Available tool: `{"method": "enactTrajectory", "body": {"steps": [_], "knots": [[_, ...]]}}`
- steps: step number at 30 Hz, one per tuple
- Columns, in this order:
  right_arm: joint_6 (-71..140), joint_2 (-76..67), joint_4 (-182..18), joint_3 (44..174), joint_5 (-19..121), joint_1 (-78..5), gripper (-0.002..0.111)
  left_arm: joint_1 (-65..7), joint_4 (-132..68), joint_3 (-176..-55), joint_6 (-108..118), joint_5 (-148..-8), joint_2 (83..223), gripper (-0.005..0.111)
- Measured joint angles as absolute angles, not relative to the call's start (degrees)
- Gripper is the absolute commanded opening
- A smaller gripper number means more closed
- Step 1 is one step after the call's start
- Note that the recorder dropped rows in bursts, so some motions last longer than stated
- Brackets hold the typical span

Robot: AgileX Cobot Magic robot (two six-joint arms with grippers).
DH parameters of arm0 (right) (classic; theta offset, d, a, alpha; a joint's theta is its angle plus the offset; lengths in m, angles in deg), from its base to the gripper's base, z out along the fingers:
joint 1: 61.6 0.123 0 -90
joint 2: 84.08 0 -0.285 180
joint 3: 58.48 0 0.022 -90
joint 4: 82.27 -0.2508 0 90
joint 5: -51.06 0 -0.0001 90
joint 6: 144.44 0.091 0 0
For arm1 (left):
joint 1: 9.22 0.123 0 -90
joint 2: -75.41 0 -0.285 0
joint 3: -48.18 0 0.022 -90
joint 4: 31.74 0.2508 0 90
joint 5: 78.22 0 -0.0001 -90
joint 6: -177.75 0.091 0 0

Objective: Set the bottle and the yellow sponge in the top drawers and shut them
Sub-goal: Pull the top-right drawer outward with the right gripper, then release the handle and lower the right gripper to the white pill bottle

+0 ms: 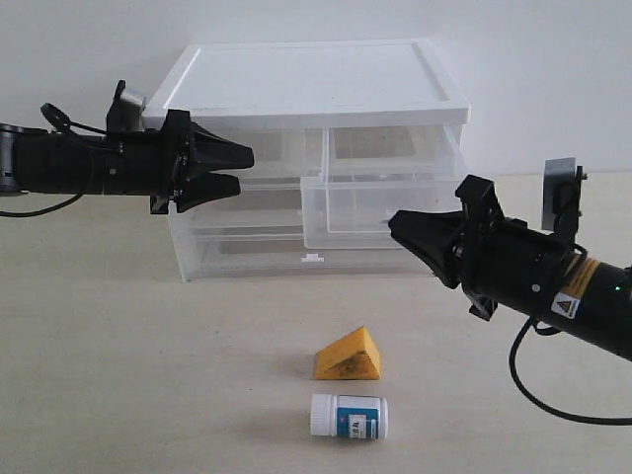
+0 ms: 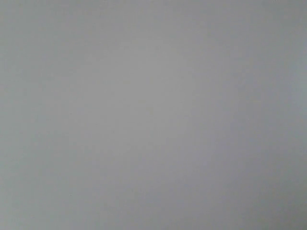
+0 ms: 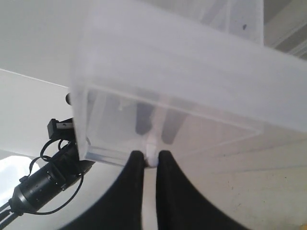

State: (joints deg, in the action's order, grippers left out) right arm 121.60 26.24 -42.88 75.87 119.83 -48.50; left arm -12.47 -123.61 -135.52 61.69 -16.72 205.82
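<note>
Exterior: frontal, mid-range, facing chest (image 1: 306, 84). Right wrist: close against open drawer (image 3: 168, 91), shared with exterior. Left wrist: featureless grey.

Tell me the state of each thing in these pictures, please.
Top right drawer: pulled out.
Top left drawer: looks pushed in.
Bottle: lying on its side, capped.
Yellow sponge: lying loose beside the bottle.
Left hand: open, empty.
Right hand: shut on the top right drawer's handle.

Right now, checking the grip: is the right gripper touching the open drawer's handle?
Touching: right wrist view shows the right gripper shut on the white handle.
</note>
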Motion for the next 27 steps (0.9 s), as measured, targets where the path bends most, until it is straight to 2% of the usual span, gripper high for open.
{"method": "enactTrajectory", "body": {"steps": [7,9,12,15,16,27], "knots": [[121.1,26.2,-42.5,75.9,119.8,-48.5,0.001,-12.5,-123.6,-135.5,61.6,-16.7,205.8,0.058],[120.9,26.2,-42.5,75.9,119.8,-48.5,0.006,-12.5,-123.6,-135.5,61.6,-16.7,205.8,0.058],[119.1,26.2,-42.2,75.9,119.4,-48.5,0.021,-12.5,-123.6,-135.5,61.6,-16.7,205.8,0.058],[118.2,26.2,-42.0,75.8,119.2,-48.5,0.042,-12.5,-123.6,-135.5,61.6,-16.8,205.8,0.058],[118.1,26.2,-42.0,75.8,119.2,-48.5,0.054,-12.5,-123.6,-135.5,61.6,-16.8,205.8,0.058],[113.0,26.2,-30.7,75.8,112.4,-48.5,0.055,-12.5,-123.3,-135.5,61.6,-16.8,205.8,0.058]]}}
